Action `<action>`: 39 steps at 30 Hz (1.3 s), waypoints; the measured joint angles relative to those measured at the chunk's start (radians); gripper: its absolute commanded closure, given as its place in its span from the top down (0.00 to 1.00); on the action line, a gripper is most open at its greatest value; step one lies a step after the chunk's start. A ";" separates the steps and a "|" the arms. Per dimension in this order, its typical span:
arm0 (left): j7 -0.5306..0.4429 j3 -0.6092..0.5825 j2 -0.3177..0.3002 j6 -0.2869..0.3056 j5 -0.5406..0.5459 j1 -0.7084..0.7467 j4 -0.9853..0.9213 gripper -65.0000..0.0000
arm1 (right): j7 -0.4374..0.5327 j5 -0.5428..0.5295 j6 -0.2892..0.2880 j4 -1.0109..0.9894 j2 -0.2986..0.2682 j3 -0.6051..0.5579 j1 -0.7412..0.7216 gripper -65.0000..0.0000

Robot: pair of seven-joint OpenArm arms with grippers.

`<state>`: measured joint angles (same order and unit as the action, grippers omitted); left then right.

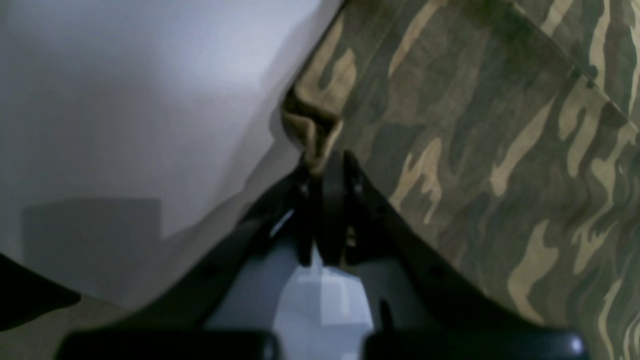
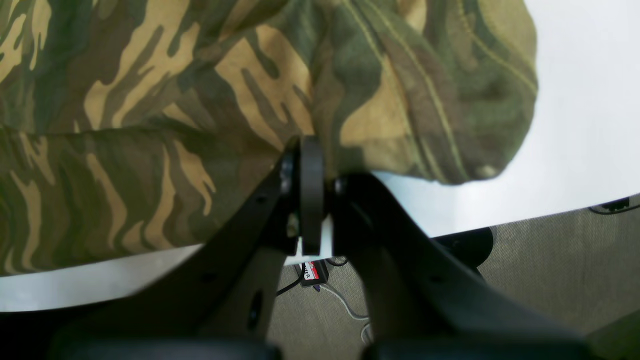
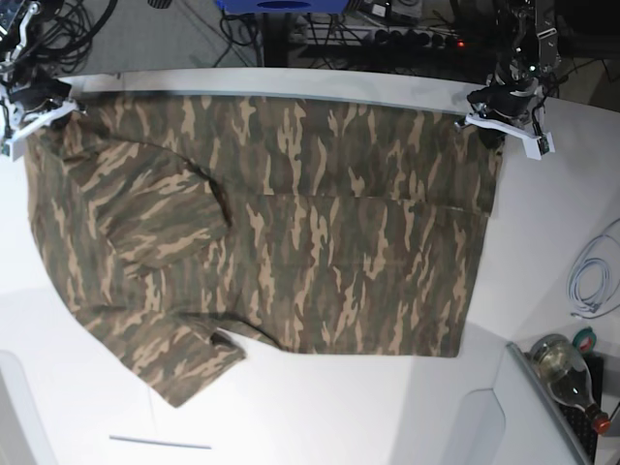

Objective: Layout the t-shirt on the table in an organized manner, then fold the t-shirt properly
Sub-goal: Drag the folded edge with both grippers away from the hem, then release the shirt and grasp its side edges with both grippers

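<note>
The camouflage t-shirt [image 3: 281, 232] lies spread nearly flat on the white table [image 3: 387, 417]. One sleeve [image 3: 165, 203] is folded over the body at the left, and another part [image 3: 189, 368] sticks out at the front left. My left gripper [image 3: 481, 116] is at the shirt's back right corner; in the left wrist view it [image 1: 324, 167] is shut on a bunched corner of the cloth [image 1: 475, 125]. My right gripper [image 3: 44, 108] is at the back left corner; in the right wrist view it [image 2: 311, 150] is shut on the cloth's edge [image 2: 150, 125].
A glass bottle [image 3: 567, 373] lies off the table at the front right, with a white cable [image 3: 591, 281] near it. Cables and a power strip [image 3: 387, 34] run behind the table's back edge. The table edge [image 2: 550, 210] and the floor show under the right gripper.
</note>
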<state>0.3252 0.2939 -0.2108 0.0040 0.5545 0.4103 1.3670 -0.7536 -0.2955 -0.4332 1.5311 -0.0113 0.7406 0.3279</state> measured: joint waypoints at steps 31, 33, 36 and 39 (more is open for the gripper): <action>0.125 0.014 -0.004 -0.005 -0.004 -0.161 0.183 0.00 | 0.341 -0.006 -0.003 -0.779 -0.445 -0.177 -0.606 0.79; 0.132 -0.056 -0.002 0.000 -0.002 -0.192 0.148 0.00 | 0.444 -0.001 -0.011 -0.978 -0.468 -0.266 -0.724 0.79; 0.132 -0.122 -0.016 -0.018 -0.008 -0.206 0.104 0.00 | 0.582 0.003 0.007 -1.205 -0.496 -0.352 -0.841 0.79; 0.136 -0.143 -0.011 -0.018 -0.007 -0.196 0.092 0.00 | 0.646 0.011 0.010 -1.307 -0.496 -0.421 -0.882 0.79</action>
<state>0.4614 0.1513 -0.2214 -0.0139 0.5476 0.2138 1.4590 -0.1078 -0.2848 -0.4236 0.2245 -0.5076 0.3195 -0.5537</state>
